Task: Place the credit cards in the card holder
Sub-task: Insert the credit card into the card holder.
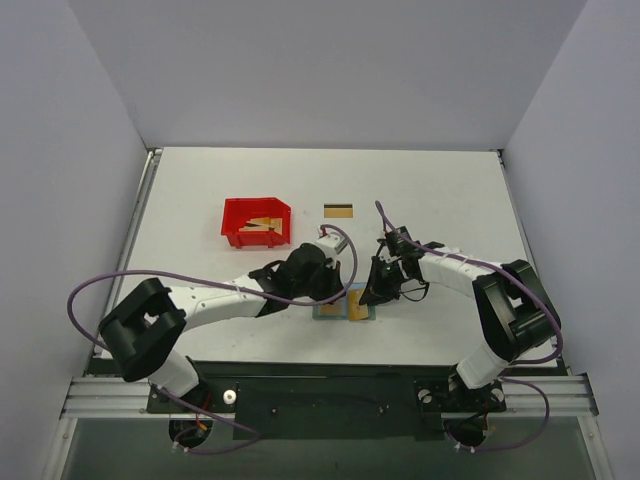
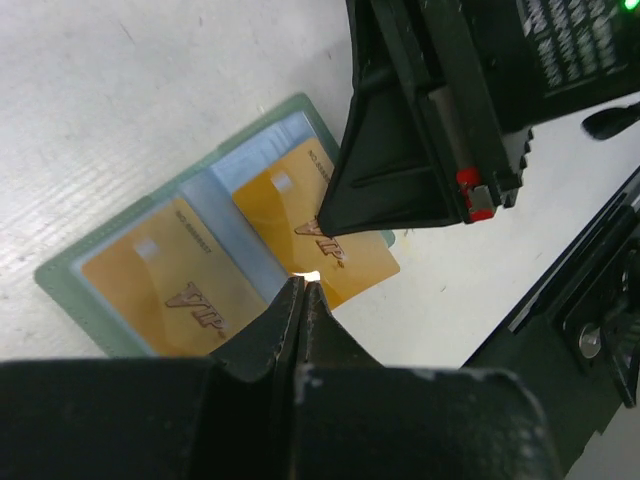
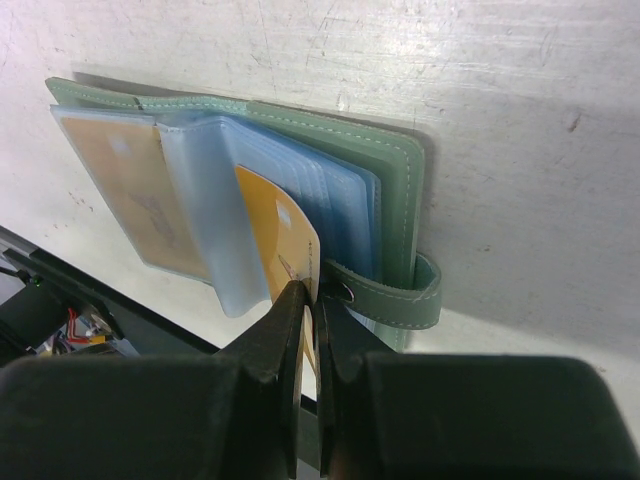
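Right tool (image 3: 310, 300) pinches a card (image 3: 280, 225) partly in the open wallet (image 3: 400, 190). Left tool (image 2: 303, 290) is closed at that card's edge. A spare card (image 1: 338, 210) lies at the wallet's 12 o'clock.

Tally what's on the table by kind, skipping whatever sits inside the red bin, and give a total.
Gold cards: 3 (2 sleeved, 1 loose with a dark stripe)
Grey-green card holder: 1
Red bin: 1
Total: 5
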You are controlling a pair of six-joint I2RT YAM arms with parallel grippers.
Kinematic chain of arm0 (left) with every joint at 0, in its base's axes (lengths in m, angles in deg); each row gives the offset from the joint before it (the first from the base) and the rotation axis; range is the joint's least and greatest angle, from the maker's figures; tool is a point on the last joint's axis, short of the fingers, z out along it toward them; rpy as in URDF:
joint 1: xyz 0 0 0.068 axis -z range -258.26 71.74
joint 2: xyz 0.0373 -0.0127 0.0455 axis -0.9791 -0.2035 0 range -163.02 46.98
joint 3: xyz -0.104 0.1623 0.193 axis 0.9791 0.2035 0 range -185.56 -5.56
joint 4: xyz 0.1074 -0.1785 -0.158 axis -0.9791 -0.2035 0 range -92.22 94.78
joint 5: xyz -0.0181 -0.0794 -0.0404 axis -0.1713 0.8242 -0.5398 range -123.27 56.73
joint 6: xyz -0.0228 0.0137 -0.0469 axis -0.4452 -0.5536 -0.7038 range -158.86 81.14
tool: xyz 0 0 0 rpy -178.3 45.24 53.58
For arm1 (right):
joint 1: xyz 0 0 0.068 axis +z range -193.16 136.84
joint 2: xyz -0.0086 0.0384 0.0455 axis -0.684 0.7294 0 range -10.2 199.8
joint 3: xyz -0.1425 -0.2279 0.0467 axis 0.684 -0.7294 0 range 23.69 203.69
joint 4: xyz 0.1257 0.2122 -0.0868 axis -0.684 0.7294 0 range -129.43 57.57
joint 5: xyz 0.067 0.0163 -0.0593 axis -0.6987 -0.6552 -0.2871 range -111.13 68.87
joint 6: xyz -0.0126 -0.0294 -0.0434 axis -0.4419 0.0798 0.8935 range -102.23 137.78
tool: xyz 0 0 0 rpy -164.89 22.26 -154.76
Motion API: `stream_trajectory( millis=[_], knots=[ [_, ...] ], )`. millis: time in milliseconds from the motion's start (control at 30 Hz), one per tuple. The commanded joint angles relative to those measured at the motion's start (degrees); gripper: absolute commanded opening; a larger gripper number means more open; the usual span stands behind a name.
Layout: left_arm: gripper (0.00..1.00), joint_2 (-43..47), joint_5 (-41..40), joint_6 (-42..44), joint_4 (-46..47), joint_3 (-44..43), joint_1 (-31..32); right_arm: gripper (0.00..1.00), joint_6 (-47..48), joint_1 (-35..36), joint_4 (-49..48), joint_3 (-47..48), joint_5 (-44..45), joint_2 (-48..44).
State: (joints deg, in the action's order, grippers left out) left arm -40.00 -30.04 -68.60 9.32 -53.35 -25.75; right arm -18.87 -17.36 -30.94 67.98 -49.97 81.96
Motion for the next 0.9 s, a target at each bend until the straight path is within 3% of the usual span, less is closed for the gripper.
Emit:
stream_trajectory(
  millis=[0, 500, 867],
  knots=[
    [0.0, -3.54, 2.14, 1.79, 4.87, -2.48, 1.63, 0.0, 0.61, 0.3, 1.35, -0.7, 5.99, 1.53],
    [0.0, -10.05, 1.09, 2.75, 6.01, -3.8, 1.98, 0.0, 0.78, 0.3, 1.35, -0.88, 5.9, 1.53],
    [0.0, -10.4, -6.56, 3.28, -0.49, -3.54, 1.45, 0.0, 0.78, 0.39, 1.35, -0.88, 5.9, 0.92]
  ],
)
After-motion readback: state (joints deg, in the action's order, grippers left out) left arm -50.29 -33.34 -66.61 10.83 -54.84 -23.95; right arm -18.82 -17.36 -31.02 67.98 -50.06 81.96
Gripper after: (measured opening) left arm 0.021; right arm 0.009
